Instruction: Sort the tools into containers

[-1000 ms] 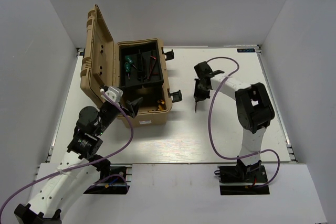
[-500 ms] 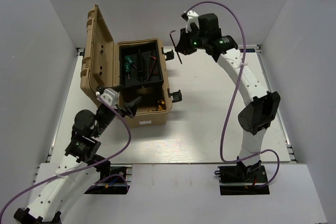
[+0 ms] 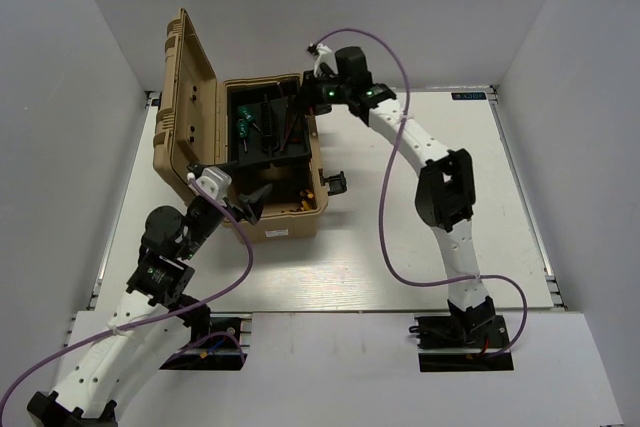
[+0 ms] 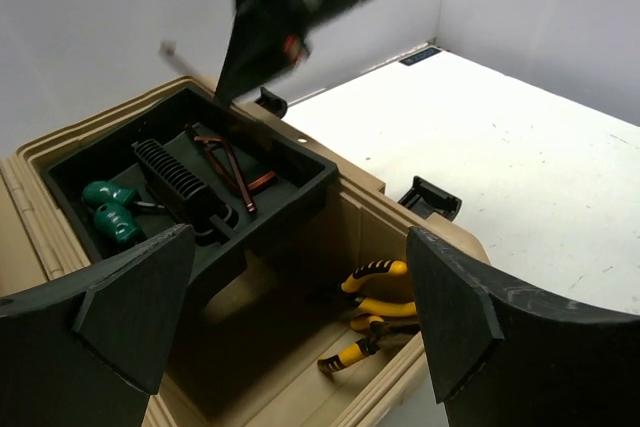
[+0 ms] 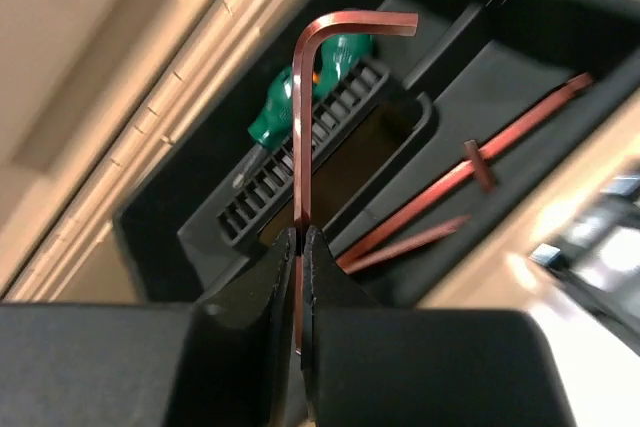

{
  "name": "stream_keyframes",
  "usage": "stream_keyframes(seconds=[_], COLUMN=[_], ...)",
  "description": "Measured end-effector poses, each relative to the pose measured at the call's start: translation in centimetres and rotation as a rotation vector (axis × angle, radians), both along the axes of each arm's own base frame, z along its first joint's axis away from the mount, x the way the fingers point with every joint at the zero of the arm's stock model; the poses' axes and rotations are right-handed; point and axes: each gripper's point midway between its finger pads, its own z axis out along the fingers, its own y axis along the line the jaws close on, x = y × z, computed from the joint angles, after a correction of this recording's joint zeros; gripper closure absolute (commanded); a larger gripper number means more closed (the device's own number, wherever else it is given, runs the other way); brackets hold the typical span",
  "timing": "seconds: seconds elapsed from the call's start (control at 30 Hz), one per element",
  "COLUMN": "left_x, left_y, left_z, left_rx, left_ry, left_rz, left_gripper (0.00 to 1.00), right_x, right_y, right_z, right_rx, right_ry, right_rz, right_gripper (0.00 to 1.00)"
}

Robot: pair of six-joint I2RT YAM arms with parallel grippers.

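Note:
My right gripper (image 3: 303, 105) is shut on a thin L-shaped hex key (image 5: 300, 117) and holds it over the black tray (image 3: 262, 152) inside the open tan case (image 3: 285, 225). In the right wrist view the gripper (image 5: 300, 242) pinches the key's long leg, bent end up. A second hex key (image 5: 470, 167) lies in the tray. Two green-handled screwdrivers (image 3: 243, 127) lie at the tray's left. Two yellow-and-black pliers (image 4: 375, 307) lie in the case's lower compartment. My left gripper (image 3: 250, 202) is open and empty at the case's near left corner, seen also in the left wrist view (image 4: 300, 327).
The case lid (image 3: 185, 97) stands open at the left. A black latch (image 3: 333, 182) sticks out on the case's right side. White walls enclose the table (image 3: 430, 237) on three sides. The right arm reaches across from the right.
My right arm lifted the hex key off the table, swung it up and leftward, and now holds it low over the case's tray. The left arm has barely moved.

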Motion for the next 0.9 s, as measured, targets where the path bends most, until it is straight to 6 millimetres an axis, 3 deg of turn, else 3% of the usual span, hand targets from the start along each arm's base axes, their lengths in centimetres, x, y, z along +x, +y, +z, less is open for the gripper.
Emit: stream_keyframes(seconds=[0.07,0.17,0.27,0.4,0.5,0.53,0.57,0.63,0.67,0.8,0.9], left_x=[-0.1,-0.4,-0.6,-0.9,-0.8,-0.6,-0.5,-0.2,0.0,-0.1,-0.7], left_y=[-0.2,-0.5,-0.8,-1.3,-2.0,-2.2,-2.4,-2.7,-2.8,-2.2,0.1], left_z=[0.1,0.1,0.2,0.4,0.6,0.9,1.5,3.6,5.3,14.4,21.4], left_rx=[0.0,0.002,0.004,0.005,0.012,0.012,0.011,0.005,-0.006,-0.069,-0.153], left_ry=[-0.006,-0.009,-0.012,-0.022,-0.018,-0.013,-0.009,-0.018,-0.037,-0.173,-0.285], left_rz=[-0.014,-0.037,-0.056,-0.089,-0.119,-0.126,-0.131,-0.139,-0.141,-0.11,-0.006], left_gripper=[0.03,0.03,0.03,0.03,0.14,0.31,0.45,0.81,1.0,1.0,1.0], right_x=[-0.4,-1.1,-1.6,-1.4,-1.1,-1.1,-1.1,-1.2,-1.3,-2.2,-2.8], right_y=[1.4,2.7,3.4,3.4,2.8,2.6,2.4,1.9,1.5,-0.9,-3.9], right_z=[-2.1,-3.7,-3.6,-3.5,-3.3,-3.0,-2.5,-1.2,-0.3,4.5,8.4], right_rx=[-0.01,-0.024,-0.026,-0.032,-0.042,-0.043,-0.043,-0.044,-0.045,-0.068,-0.123], right_ry=[0.034,0.055,0.041,0.017,0.008,0.001,-0.011,-0.039,-0.053,-0.146,-0.261], right_rz=[0.016,0.034,0.044,0.041,0.034,0.031,0.031,0.028,0.024,-0.015,-0.08], right_gripper=[1.0,0.97,0.64,0.52,0.5,0.53,0.7,0.98,1.0,1.0,1.0])
